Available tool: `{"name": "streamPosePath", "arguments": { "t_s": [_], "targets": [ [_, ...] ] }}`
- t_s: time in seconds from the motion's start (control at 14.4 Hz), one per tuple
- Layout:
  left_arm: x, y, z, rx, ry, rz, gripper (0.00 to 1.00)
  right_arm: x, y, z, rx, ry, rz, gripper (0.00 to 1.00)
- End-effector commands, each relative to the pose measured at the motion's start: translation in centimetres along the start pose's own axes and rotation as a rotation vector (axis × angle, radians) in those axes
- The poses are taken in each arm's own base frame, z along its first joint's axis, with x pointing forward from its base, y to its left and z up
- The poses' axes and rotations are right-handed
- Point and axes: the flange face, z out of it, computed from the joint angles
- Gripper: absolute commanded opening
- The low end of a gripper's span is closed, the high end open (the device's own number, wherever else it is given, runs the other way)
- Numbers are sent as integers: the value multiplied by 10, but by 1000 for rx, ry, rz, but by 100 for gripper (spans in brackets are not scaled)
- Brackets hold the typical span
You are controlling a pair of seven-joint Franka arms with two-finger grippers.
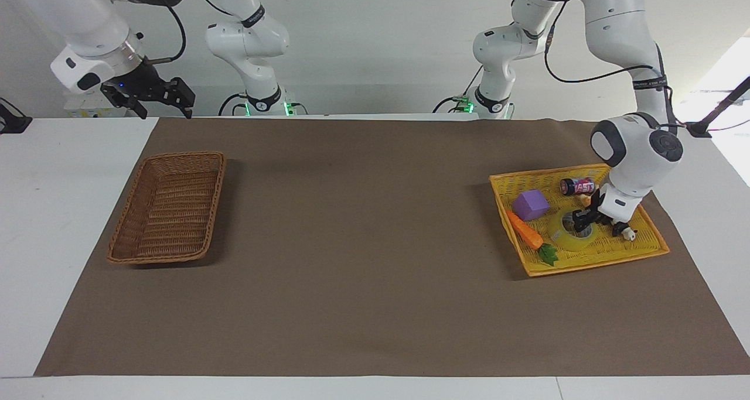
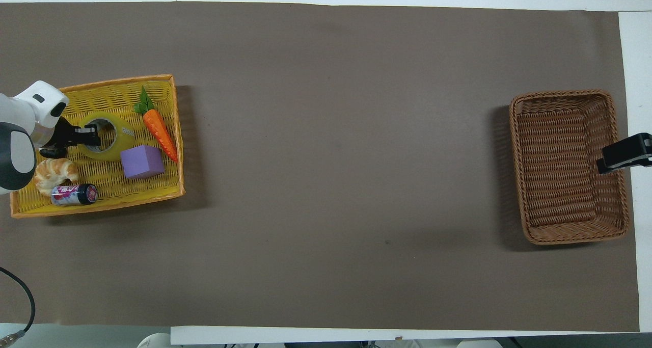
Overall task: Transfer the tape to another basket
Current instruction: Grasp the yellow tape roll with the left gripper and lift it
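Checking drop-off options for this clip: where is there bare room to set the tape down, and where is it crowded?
The brown basket holds nothing, and the brown mat between it and the yellow tray is bare. The tray is crowded: tape, gripped by the left gripper, carrot, purple block, croissant, can.

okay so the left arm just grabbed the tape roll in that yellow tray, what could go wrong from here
Three risks, judged from how things lie:
1. The left gripper is shut on one wall of the tape, so the roll may swing or slip when lifted.
2. The tape sits close to the purple block and carrot; a sideways pull could nudge them.
3. The brown basket lies at the right arm's end, under the waiting right gripper: a long carry, perhaps a collision.
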Motion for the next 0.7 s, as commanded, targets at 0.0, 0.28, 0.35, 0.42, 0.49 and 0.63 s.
{"name": "streamPosePath", "arguments": {
  "t_s": [0.0,0.28,0.35,0.42,0.49,0.63],
  "targets": [
    [6,-3,-15,-3,16,10,0,-7,0,1,-3,1,-12,100],
    [45,31,-114,-34,-20,40,0,-7,0,1,-3,2,-12,100],
    [49,43,-138,-81,-21,23,0,-7,0,1,-3,2,-12,100],
    [52,58,-160,-116,-23,-7,0,-7,0,1,-3,2,-12,100],
    [53,83,-182,-126,-21,-23,0,-7,0,1,-3,2,-12,100],
    [48,139,-200,-132,-13,-57,0,-7,0,1,-3,2,-12,100]
  ]
}}
